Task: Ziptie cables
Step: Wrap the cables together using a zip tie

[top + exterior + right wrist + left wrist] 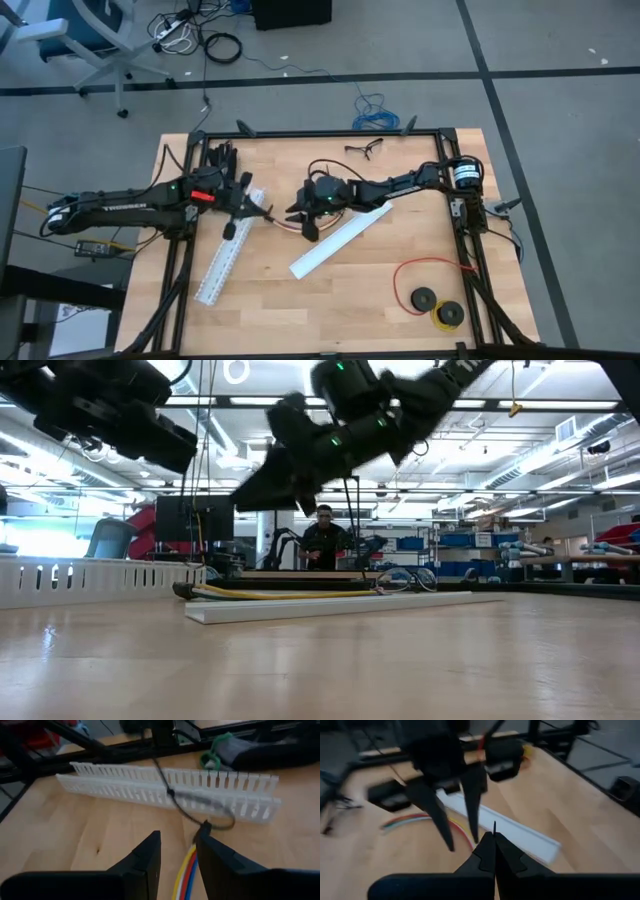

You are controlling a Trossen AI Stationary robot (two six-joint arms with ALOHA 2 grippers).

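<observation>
1. The work surface is a pale wooden table point(360, 290) framed by black rails, standing on a grey floor with dark seams; a loose blue cord point(370, 110) and a black cord coil point(222, 47) lie on that floor beyond the table.
2. Seen level from the table top, the room behind is a bright workshop with ceiling lights and shelving, and a person point(323, 540) sits there facing the table.
3. Two dark arms work over the table. The left gripper point(232, 222) hangs over the table's left part with its fingers pressed together, holding the thin black tie.
4. The right gripper point(303, 218) hovers near the table's middle, its fingers point(145, 860) a little apart, well above the cables point(186, 870) without visibly clamping them.
5. The cables lie flat on the wood between the two grippers; yellow, red, blue and white strands show, with a thin black tie point(200, 812) looped at their end.
6. Two long white pieces: a slotted channel at the left, a plain strip angled under the right arm.
7. One red wire loop point(425, 268) and two black spools point(437, 305) sit at the right front.
8. The overhead view shows the spools and a pair of glasses point(365, 149) at the far edge; only the right wrist view shows the black tie; only the low view shows the person.
</observation>
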